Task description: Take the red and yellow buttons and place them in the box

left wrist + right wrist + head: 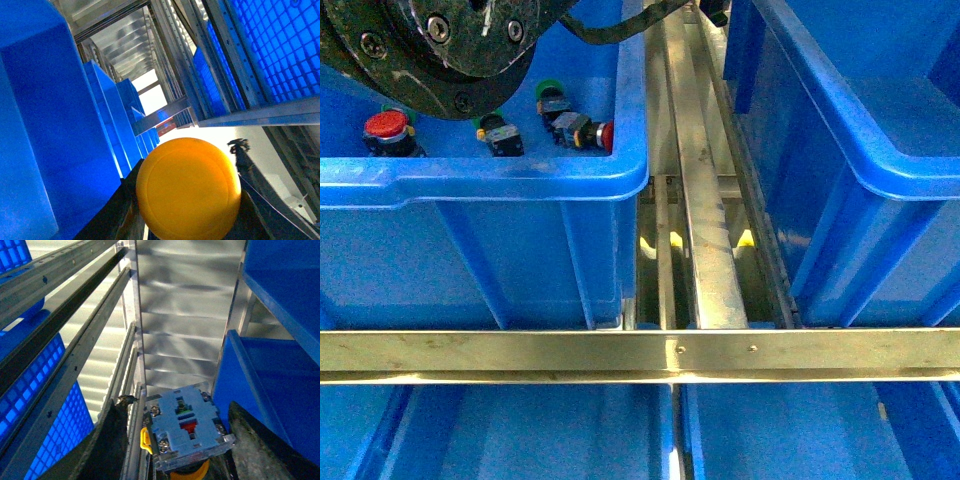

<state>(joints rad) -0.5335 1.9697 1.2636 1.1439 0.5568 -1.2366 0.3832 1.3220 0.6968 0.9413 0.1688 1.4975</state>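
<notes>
Left pincer (pixel 187 200) was clamped on a yellow button (pixel 187 187), right pincer (pixel 180 432) on a second yellow button (pixel 185 427) held block-up, so both were best squeezed and carried level over what was taken for the box (pixel 880 150), with a red button (pixel 385 128) lying in the left bin (pixel 480 185).

The deep blue rectangular crate (pixel 470 185) is seen to be moulded plastic, smooth and glossy at the rim. The long silver rail (pixel 620 352) across the front is brushed metal, scuffed and dully shiny. The round yellow button cap (pixel 187 190) is shown smooth and satin. The pale blue-grey switch base (pixel 187 425) is matt plastic, with bright metal screws (pixel 163 443).
</notes>
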